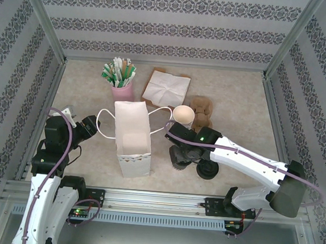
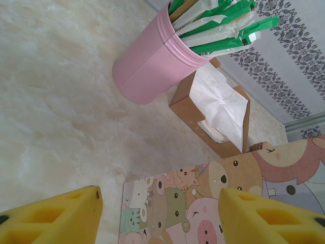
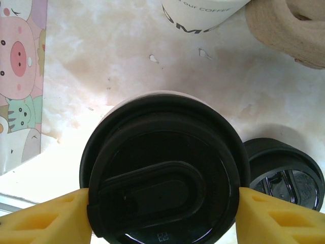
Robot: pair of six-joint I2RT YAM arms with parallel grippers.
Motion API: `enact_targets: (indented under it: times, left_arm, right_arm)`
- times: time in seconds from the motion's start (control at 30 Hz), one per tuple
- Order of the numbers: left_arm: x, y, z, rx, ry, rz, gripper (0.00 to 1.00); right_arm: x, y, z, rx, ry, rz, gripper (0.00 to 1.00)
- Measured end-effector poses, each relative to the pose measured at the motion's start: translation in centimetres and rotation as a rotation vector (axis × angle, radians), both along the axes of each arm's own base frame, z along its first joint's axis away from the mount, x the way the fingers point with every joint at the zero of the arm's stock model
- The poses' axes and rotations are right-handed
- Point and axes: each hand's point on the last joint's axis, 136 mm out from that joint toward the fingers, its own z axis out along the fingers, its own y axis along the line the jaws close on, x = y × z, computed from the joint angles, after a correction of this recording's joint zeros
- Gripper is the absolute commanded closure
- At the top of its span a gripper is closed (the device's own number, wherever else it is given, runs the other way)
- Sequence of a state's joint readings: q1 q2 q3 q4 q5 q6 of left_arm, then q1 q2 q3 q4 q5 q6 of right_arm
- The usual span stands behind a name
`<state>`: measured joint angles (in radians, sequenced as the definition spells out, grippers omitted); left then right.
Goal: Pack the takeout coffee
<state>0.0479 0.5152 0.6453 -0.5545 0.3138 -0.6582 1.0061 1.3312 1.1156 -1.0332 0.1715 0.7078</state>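
The open bag (image 1: pixel 132 164) stands upright. Just left of the bag, the left gripper (image 2: pixel 160 203) has its jaws apart and empty. Right of the bag, the right gripper (image 3: pixel 162 201) is open just above the coffee (image 3: pixel 162 152).

- The paper bag (image 1: pixel 132 136) stands at the middle of the tabletop (image 1: pixel 238 106).
- The straw holder (image 1: pixel 122 90) and the napkin box (image 1: pixel 166 88) sit behind it.
- The takeout coffee (image 3: pixel 162 168) stands right of the bag, with a loose lid (image 3: pixel 284 173) just to its right.
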Motion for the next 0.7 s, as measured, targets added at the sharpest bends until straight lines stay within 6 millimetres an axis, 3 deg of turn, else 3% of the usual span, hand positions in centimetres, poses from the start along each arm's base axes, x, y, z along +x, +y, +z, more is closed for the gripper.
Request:
enact_targets:
  times: [0.7]
  left_arm:
    - [-0.01, 0.00, -0.08, 0.000, 0.002, 0.000, 0.37]
  right_arm:
    - [0.13, 0.04, -0.63, -0.027, -0.004, 0.000, 0.36]
